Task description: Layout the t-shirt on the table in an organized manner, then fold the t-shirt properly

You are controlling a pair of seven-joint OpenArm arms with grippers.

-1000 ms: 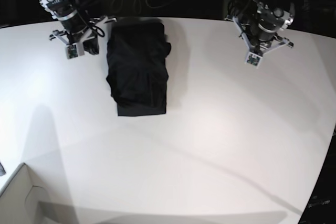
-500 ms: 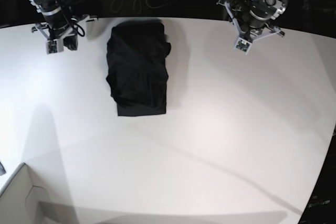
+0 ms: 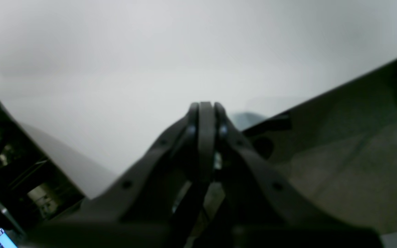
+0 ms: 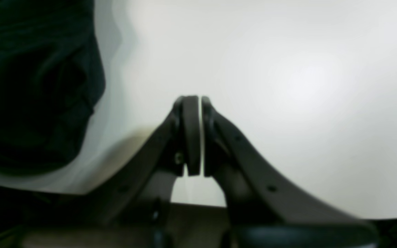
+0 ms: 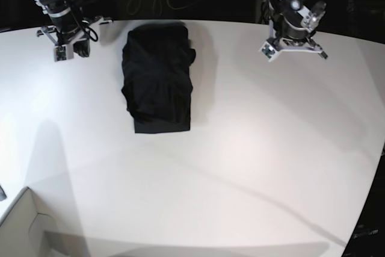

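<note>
The black t-shirt [image 5: 158,78] lies folded into a compact, upright rectangle on the white table [image 5: 252,148], near the table's far edge and left of its middle. Its surface is creased, with a small bulge at its right side.

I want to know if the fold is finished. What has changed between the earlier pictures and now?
Both arms drew back toward the far edge of the table. The right gripper moved away from the t-shirt, up and outward; the left gripper retreated and turned sideways. Both are shut and hold nothing; nothing was gripped or released. The folded t-shirt stayed in the same place and shape.
</note>
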